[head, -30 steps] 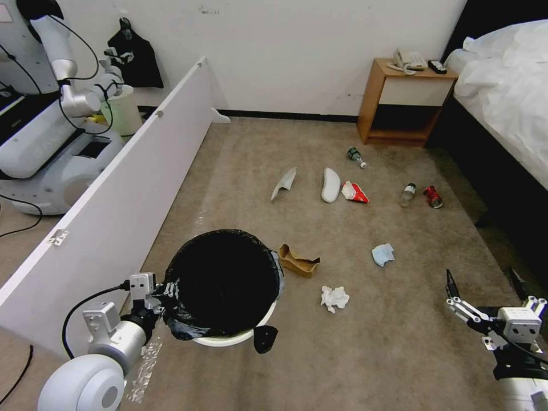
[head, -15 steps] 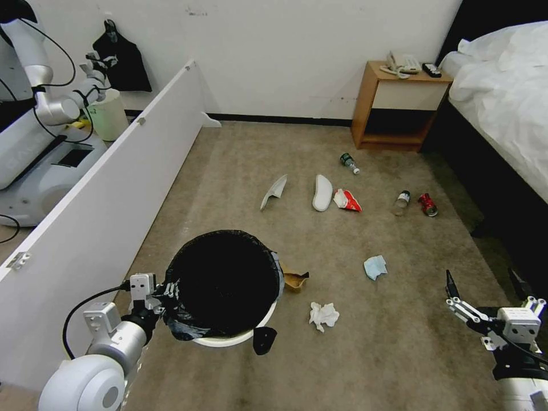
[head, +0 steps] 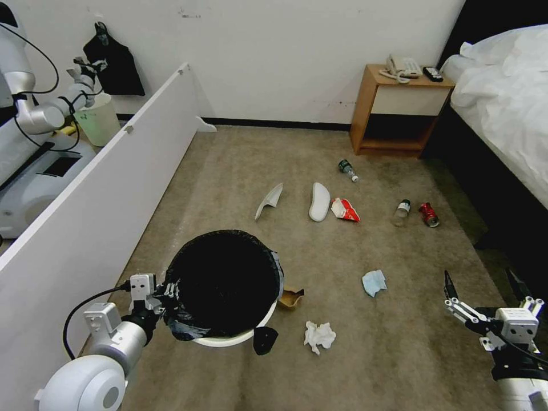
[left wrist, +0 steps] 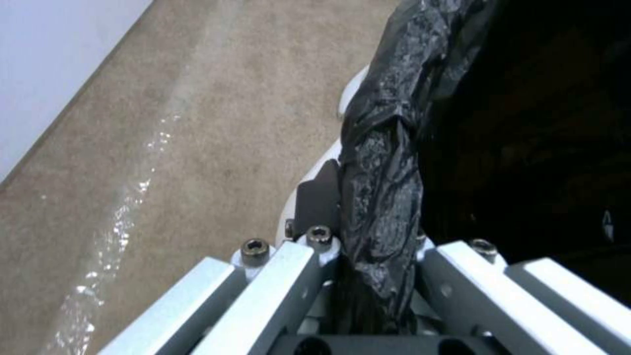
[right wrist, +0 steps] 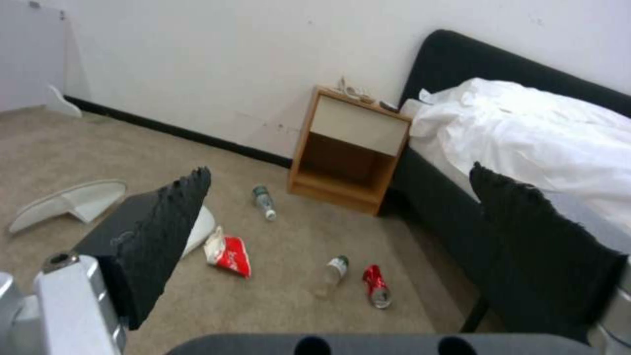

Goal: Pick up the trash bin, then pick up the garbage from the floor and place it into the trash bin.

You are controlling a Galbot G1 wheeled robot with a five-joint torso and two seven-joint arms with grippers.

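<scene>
Camera view is shifting since the earlier frames: the litter is sitting nearer in the head view, with the brown cardboard scrap (head: 290, 297) now half tucked behind the small round white plastic trash bin (head: 225, 283); the camera moved, not the litter. Black bag lining is filling the bin; contents cannot be told. Left gripper (left wrist: 368, 256) is clamping the bag-covered rim, holding the bin above the beige short-pile carpet floor (head: 365, 354). Right gripper (head: 482, 285) is hanging wide open, holding nothing. Crumpled white tissue (head: 319, 336), light-blue wad (head: 374, 282), two white slippers (head: 319, 201), red-white wrapper (right wrist: 228, 254), red can (right wrist: 376, 286) are lying scattered. Wooden nightstand (head: 397, 111) is standing beside the white-sheeted bed (right wrist: 545, 143).
</scene>
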